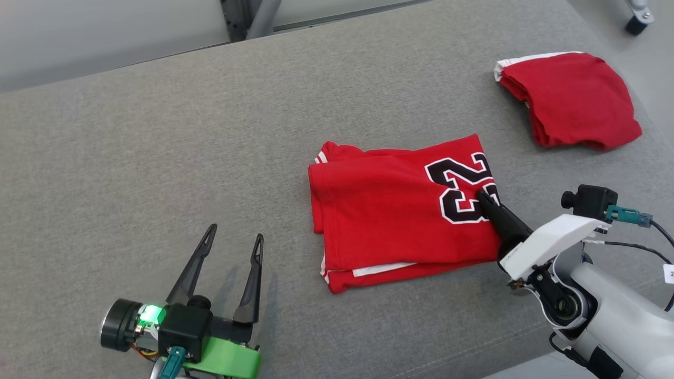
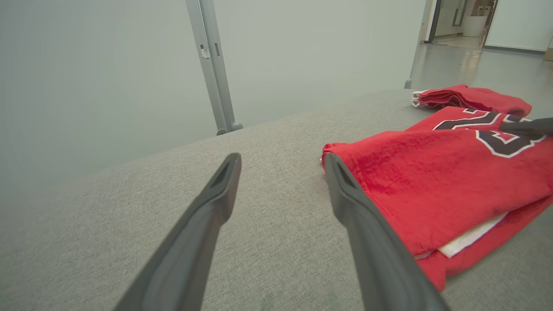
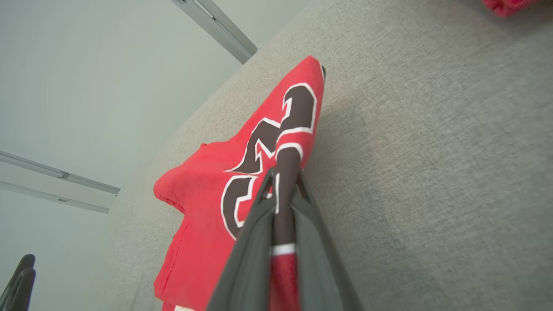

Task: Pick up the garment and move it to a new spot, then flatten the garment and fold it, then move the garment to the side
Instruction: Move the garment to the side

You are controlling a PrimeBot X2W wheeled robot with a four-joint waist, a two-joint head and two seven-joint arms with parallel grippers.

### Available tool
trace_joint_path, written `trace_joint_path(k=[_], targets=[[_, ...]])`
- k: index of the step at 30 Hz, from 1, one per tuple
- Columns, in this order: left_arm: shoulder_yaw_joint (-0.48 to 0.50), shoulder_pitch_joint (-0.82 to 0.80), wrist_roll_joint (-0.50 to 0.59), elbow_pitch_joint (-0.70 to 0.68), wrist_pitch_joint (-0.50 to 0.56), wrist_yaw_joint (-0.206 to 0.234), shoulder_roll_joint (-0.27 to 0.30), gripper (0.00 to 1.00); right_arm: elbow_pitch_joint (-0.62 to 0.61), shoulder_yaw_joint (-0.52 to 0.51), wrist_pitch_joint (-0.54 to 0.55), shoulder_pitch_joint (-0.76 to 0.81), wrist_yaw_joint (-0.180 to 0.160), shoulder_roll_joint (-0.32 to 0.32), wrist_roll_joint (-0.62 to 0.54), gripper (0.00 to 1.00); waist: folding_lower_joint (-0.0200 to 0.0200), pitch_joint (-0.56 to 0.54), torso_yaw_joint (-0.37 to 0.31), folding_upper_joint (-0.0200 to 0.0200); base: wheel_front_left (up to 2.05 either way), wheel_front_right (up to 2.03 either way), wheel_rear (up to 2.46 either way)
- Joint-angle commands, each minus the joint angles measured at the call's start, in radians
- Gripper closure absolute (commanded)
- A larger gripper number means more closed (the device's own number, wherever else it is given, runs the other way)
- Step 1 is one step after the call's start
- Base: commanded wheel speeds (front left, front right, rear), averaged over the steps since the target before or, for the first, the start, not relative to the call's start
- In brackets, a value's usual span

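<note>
Pinching the folded red jersey [image 1: 389, 210] is right end effector [image 1: 482, 197]; left end effector [image 1: 235, 232] gapes.

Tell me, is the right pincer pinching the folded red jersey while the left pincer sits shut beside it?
Not quite: the left pincer is open, spread wide, as the left wrist view shows. The right pincer is indeed pinching the folded red jersey, with the left one beside it.
</note>
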Motion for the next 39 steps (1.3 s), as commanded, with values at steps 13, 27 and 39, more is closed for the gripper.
trace_joint_path(k=[13, 27, 39], targets=[[-0.017, -0.047, 0.015, -0.021, -0.003, -0.011, 0.040, 0.00, -0.016, 0.037, -0.034, -0.093, 0.000, -0.028, -0.007, 1.00, 0.0000, 0.072, -0.102, 0.0000, 0.00, 0.00, 0.00], [-0.033, -0.140, 0.026, -0.062, -0.002, -0.018, 0.096, 0.00, -0.023, 0.006, -0.024, -0.343, 0.000, -0.195, -0.024, 1.00, 0.0000, 0.233, -0.097, 0.0000, 0.00, 0.00, 0.00], [-0.044, -0.201, 0.028, -0.085, -0.003, -0.021, 0.142, 0.00, 0.007, -0.075, -0.038, -0.443, 0.000, -0.335, -0.006, 1.00, 0.0000, 0.339, -0.073, 0.0000, 0.00, 0.00, 0.00]])
